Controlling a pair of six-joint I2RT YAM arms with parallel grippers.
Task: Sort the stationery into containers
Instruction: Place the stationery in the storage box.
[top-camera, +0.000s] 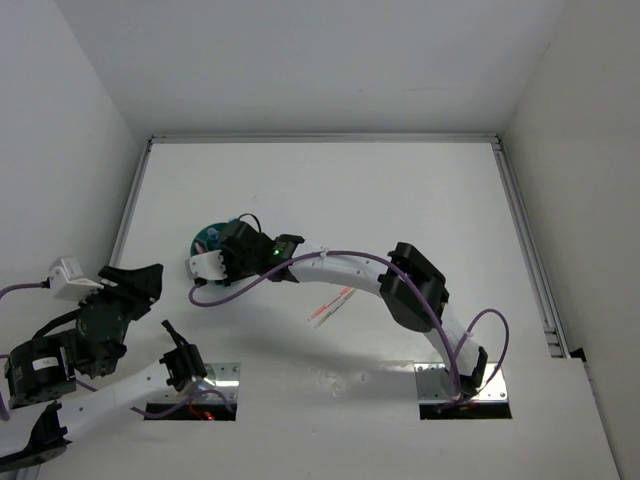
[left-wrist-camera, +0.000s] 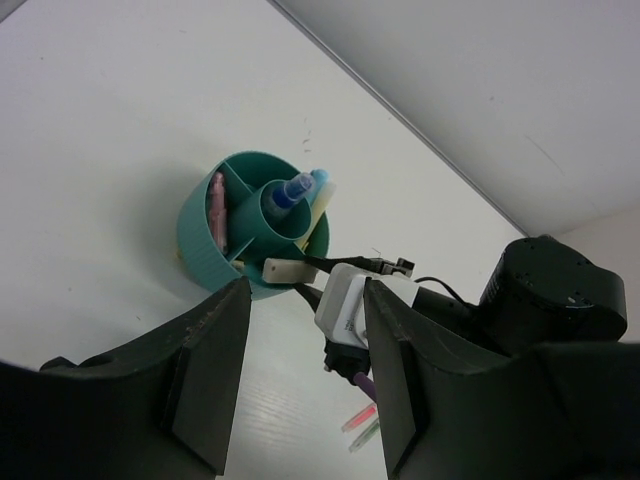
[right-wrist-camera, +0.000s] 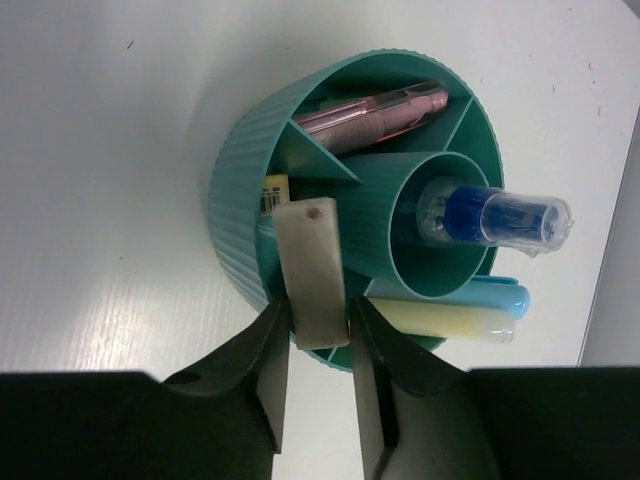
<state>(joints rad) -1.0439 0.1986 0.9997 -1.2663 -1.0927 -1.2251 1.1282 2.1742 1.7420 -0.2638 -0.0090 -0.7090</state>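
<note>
Beige eraser: flat matte slab, long axis running away from the wrist, far end over an outer compartment of ribbed teal organiser. Pinched at near end by right hand. Left hand half open, empty, above white bench.

My left arm and right arm: white links, black joint housings, purple cable alongside; right gripper has black fingers.

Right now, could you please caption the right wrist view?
The right gripper holds a beige eraser over the rim of the teal organiser.
</note>
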